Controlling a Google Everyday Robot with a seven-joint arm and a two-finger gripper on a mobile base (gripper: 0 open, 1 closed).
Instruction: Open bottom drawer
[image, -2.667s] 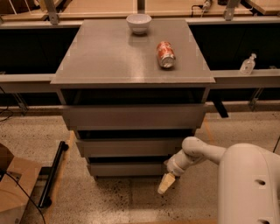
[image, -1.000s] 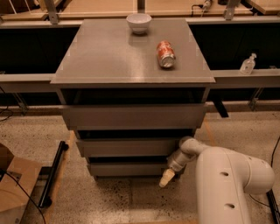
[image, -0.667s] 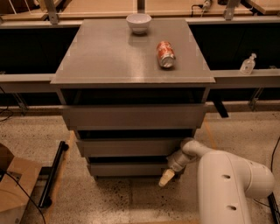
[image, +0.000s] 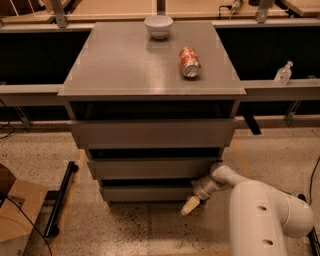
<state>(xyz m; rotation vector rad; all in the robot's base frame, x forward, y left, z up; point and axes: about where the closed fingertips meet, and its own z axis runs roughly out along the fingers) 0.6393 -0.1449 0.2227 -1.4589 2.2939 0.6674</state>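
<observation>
Grey bottom drawer (image: 150, 193) sits lowest of 3 in the cabinet, directly under the mid drawer (image: 152, 168), just above the speckled floor. My end effector (image: 190, 205) is low at that drawer's front corner, right side of view, cream tip angled down-left. Touching the panel or just beside it, can't tell; apart or together, can't tell either. On the counter (image: 115, 70): white bowl (image: 158, 26) at back, red soda can (image: 189, 62) on its side.
</observation>
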